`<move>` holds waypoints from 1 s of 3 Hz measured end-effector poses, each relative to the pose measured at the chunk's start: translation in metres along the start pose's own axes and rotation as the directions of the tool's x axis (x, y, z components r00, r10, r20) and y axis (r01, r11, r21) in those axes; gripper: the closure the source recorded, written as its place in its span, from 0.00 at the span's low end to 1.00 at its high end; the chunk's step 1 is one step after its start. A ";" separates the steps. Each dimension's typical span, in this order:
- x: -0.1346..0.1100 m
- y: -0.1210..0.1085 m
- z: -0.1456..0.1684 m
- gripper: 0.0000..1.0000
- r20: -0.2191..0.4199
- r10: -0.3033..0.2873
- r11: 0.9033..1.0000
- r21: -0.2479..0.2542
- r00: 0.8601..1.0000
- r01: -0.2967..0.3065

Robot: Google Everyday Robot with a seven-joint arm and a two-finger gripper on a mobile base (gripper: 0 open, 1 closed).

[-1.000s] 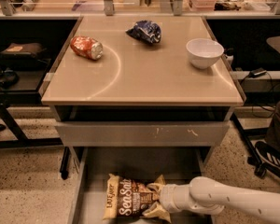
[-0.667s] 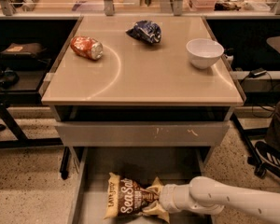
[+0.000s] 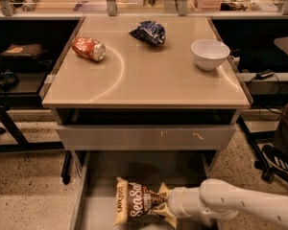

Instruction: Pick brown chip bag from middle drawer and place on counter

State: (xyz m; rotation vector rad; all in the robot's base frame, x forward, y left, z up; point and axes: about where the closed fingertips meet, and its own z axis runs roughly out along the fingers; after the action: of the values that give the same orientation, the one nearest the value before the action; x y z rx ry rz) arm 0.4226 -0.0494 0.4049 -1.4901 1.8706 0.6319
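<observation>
The brown chip bag [image 3: 137, 202] with white "Sea Salt" lettering lies in the open middle drawer [image 3: 98, 210], at the bottom of the camera view. My white arm reaches in from the lower right. My gripper [image 3: 166, 204] is at the bag's right end, which is pinched and crumpled around it with the cream edges flaring above and below. The gripper is shut on the bag. The bag stays low in the drawer, below the beige counter [image 3: 149, 83].
On the counter lie a red-orange can [image 3: 89, 48] at the left, a dark blue bag [image 3: 149, 31] at the back and a white bowl [image 3: 210, 53] at the right. A scuffed grey drawer front [image 3: 144, 137] is closed above the open drawer. Chairs and cables flank the unit.
The bag and my gripper have shifted only slightly; the bag's right end looks a little more pinched. Nothing on the counter has moved.
</observation>
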 end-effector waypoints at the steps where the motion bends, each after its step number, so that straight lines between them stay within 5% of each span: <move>1: -0.027 -0.011 -0.048 1.00 -0.027 -0.047 0.997 0.066 0.999 0.049; 3: -0.084 -0.044 -0.174 1.00 -0.081 -0.158 0.971 0.170 0.984 0.170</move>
State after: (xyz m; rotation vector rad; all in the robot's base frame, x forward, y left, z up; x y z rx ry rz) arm 0.4436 -0.1296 0.5851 -1.5454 1.7788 0.3339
